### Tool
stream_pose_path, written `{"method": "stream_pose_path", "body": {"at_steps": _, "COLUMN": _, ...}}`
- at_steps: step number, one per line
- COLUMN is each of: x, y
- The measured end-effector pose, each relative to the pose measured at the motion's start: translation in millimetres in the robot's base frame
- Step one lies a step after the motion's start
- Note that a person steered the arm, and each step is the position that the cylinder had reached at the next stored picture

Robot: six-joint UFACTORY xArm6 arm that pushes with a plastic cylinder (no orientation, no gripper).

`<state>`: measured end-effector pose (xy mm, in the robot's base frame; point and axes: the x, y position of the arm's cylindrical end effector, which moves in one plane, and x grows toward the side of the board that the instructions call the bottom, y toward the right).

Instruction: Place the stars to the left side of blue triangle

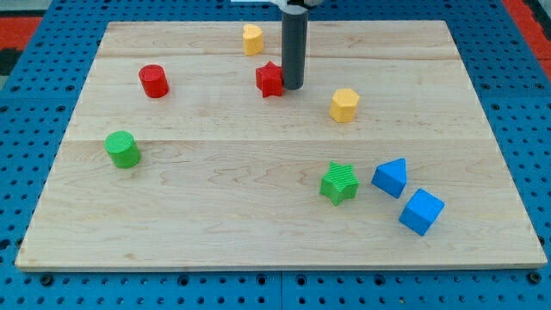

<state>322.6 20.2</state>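
The red star (pixel 269 79) lies in the upper middle of the wooden board. My tip (pixel 293 87) stands right against the red star's right side, touching it or nearly so. The green star (pixel 339 182) lies at the lower right, just left of the blue triangle (pixel 391 177), with a small gap between them. The red star is far above and to the left of the blue triangle.
A blue cube (pixel 421 212) sits below and right of the triangle. A yellow hexagonal block (pixel 343 105) lies right of my tip. Another yellow block (pixel 251 39) is near the top edge. A red cylinder (pixel 153 81) and a green cylinder (pixel 123 149) are at the left.
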Motion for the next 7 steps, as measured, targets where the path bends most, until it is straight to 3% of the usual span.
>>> {"method": "stream_pose_path", "body": {"at_steps": 1, "x": -30.7, "y": -3.5}}
{"method": "stream_pose_path", "body": {"at_steps": 2, "x": -34.4, "y": -42.5}}
{"method": "stream_pose_path", "body": {"at_steps": 4, "x": 38.0, "y": -57.9}}
{"method": "stream_pose_path", "body": {"at_steps": 5, "x": 38.9, "y": -106.0}}
{"method": "stream_pose_path", "body": {"at_steps": 7, "x": 92.8, "y": -89.6}}
